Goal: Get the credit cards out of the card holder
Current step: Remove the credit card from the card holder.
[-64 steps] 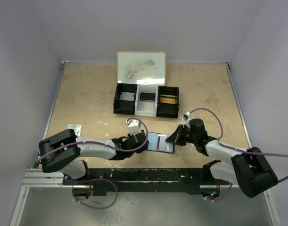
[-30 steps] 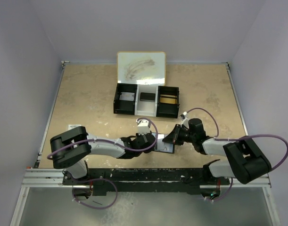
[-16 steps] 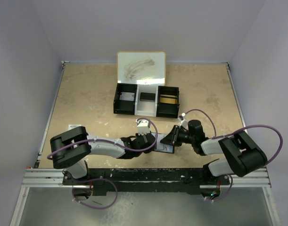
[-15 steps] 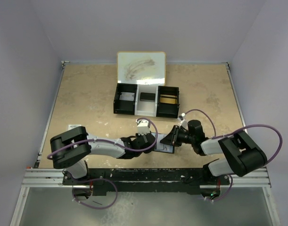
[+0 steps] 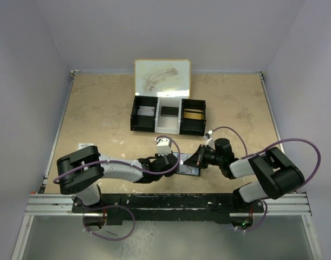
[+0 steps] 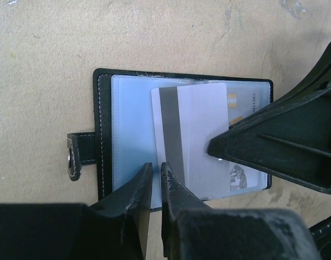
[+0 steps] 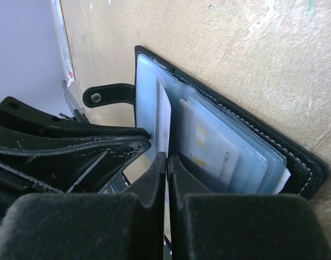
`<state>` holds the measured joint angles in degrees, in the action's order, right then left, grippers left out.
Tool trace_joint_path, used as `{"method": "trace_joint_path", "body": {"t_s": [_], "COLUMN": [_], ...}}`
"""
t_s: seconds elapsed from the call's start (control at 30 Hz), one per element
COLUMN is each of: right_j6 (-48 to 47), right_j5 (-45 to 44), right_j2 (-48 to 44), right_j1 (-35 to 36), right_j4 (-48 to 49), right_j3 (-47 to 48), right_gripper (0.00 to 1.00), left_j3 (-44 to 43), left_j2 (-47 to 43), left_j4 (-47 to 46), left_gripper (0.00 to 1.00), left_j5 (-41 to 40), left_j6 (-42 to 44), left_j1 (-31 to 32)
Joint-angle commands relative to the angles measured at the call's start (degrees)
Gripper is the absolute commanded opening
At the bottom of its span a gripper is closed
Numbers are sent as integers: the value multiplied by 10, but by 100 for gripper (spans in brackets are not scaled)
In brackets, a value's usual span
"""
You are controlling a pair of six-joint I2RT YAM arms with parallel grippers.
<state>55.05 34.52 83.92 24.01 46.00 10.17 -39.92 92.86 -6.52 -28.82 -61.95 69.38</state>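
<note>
1. The card holder lies open on the bench, low in the centre of the top view, between my two wrists. Its snap tab points to the left of the left wrist view.
2. A credit card, pale with a dark stripe, is partly out of its pocket and slants across the blue inside.
3. My right jaws are pressed together with the card's edge running into the slit between them, so I judge them clamped on it.
4. My left jaws are all but together at the holder's lower edge. I cannot tell whether they nip the card's corner or only bear on the holder.
5. To do this well, I should draw the card flat along the pocket's mouth without twisting it, with the left side pinning the holder against sliding.
6. A chip card sits in the sleeves at the right, so more remains to be done.
7. The bench is mottled tan and matt. A three-compartment tray stands mid-frame with a white board behind it, and pale lilac walls enclose the space.
</note>
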Motion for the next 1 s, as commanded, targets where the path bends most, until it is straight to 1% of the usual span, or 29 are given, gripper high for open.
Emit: {"method": "trace_joint_path", "body": {"t_s": [0.0, 0.23, 0.33, 0.5, 0.6, 0.67, 0.8, 0.87, 0.97], "right_j6": [-13, -37, -53, -95, -127, -148, -212, -252, -318], "right_j5": [-46, -130, -151, -138, -143, -132, -164, -193, -225], "right_j2": [-43, -201, -256, -310, -332, -349, -392, -396, -376], "right_j1": [3, 3, 2, 2, 3, 6, 15, 25, 43], "right_j4": [-39, -211, -255, -274, -244, -212, -211, -212, -197], "right_j3": [15, 13, 16, 25, 32, 33, 67, 90, 122], "right_gripper": [0, 0, 0, 0, 0, 0, 0, 0, 0], "left_j3": [16, 25, 28, 29, 27, 18, -13, -23, -25], "left_j2": [-20, -29, -30, -48, -88, -129, -214, -248, -286], "left_j4": [35, 62, 70, 85, 102, 118, 173, 202, 244], "left_gripper": [9, 9, 9, 9, 11, 22, 44, 50, 56], "left_j5": [-23, -49, -54, -64, -65, -65, -78, -69, -51], "left_j6": [-5, -9, -13, -15, 0, 25, 81, 111, 138], "left_j1": [-3, -6, -7, -7, -10, -11, -32, -64, -135]}}
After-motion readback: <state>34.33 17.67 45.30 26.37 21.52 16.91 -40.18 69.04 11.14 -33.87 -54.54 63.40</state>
